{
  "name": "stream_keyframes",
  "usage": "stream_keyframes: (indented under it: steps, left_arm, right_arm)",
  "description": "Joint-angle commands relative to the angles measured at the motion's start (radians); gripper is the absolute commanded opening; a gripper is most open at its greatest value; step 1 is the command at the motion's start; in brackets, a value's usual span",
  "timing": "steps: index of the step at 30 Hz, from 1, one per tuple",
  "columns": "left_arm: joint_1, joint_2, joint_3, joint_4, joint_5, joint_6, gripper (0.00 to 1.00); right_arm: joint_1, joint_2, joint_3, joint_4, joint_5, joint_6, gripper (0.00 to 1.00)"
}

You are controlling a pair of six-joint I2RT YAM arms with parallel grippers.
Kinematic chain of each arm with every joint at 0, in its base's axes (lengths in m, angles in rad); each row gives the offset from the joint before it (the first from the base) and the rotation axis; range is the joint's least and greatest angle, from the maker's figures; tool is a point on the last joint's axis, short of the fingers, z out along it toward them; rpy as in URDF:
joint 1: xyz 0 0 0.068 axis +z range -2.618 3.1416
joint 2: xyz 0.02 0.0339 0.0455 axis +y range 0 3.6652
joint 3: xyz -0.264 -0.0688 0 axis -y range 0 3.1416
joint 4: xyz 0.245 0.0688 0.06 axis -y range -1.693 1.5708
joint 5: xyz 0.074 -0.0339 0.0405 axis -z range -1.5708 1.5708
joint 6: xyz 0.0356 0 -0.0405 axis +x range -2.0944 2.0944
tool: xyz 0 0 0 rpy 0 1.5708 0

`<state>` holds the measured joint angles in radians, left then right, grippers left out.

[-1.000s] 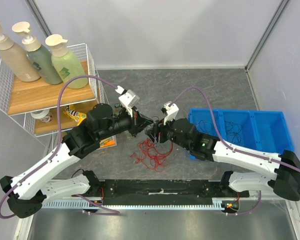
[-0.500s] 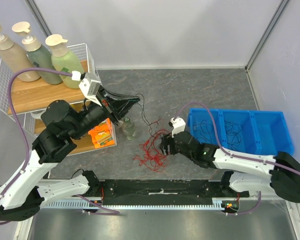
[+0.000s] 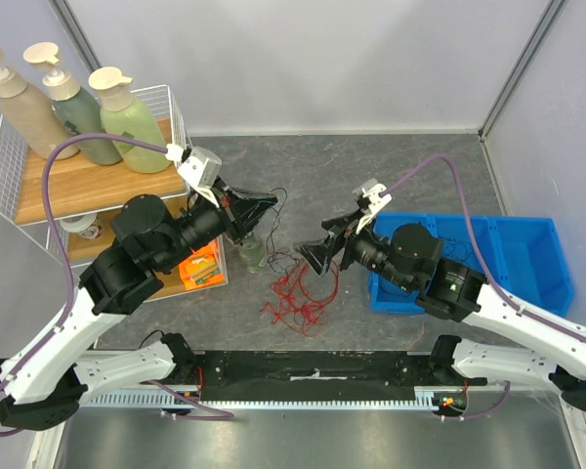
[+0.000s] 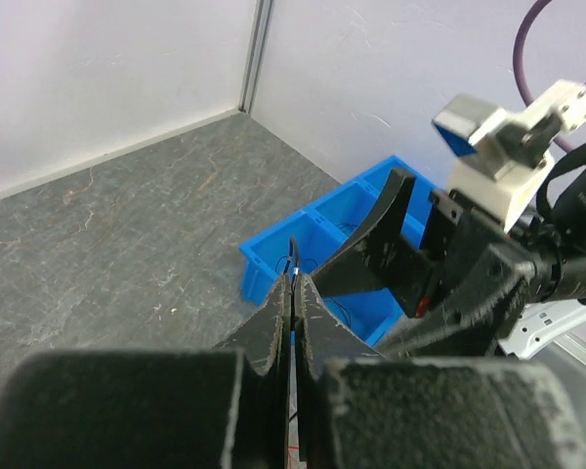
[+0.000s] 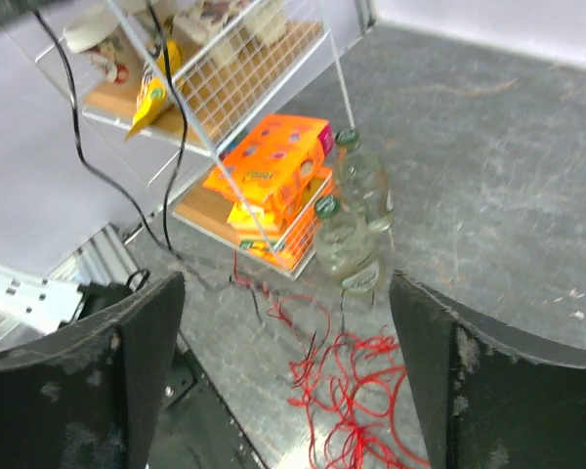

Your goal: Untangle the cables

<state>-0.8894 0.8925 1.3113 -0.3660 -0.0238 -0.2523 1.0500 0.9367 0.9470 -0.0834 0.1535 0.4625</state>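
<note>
The cables lie as a loose red tangle (image 3: 295,298) on the grey table between the arms; it also shows low in the right wrist view (image 5: 371,396). One thin black cable (image 5: 78,147) runs up from the tangle to my left gripper (image 3: 271,200), which is shut on it. The cable pokes out past the closed fingertips (image 4: 293,259) and bends back down. My right gripper (image 3: 320,246) hangs above and to the right of the tangle, wide open (image 5: 285,293), with nothing between its fingers.
A blue three-part bin (image 3: 527,256) at the right holds thin black wires. Two small clear bottles (image 3: 252,252) and an orange box (image 3: 197,266) stand by a wire shelf rack (image 3: 171,127) at the left, which carries three pump bottles.
The two grippers were close together over the tangle. The left one then pulled away left with the black cable; the right one opened wide and lifted up and back off the red wires.
</note>
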Motion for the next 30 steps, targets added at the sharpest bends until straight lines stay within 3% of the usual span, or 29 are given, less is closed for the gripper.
stream_keyframes:
  steps: [1, 3, 5, 24, 30]
  left_arm:
    - [0.000, -0.018, -0.003, 0.019, 0.018, -0.015, 0.02]
    - [0.000, -0.021, -0.003, 0.019, 0.019, -0.021, 0.02]
    - [0.000, -0.024, -0.003, 0.016, 0.019, -0.021, 0.02]
    - [0.000, 0.019, -0.007, 0.030, 0.061, -0.034, 0.02]
    - [0.000, 0.011, 0.022, 0.051, 0.081, -0.042, 0.02]
  right_arm:
    - [0.002, 0.049, 0.105, -0.001, 0.093, -0.012, 0.86]
    - [0.004, 0.103, 0.150, -0.009, 0.072, -0.008, 0.74]
    - [0.007, 0.138, 0.180, -0.001, 0.037, -0.002, 0.72]
    - [0.016, 0.208, 0.274, 0.007, 0.093, -0.012, 0.74]
    - [0.033, 0.255, 0.167, 0.057, 0.168, -0.009, 0.72]
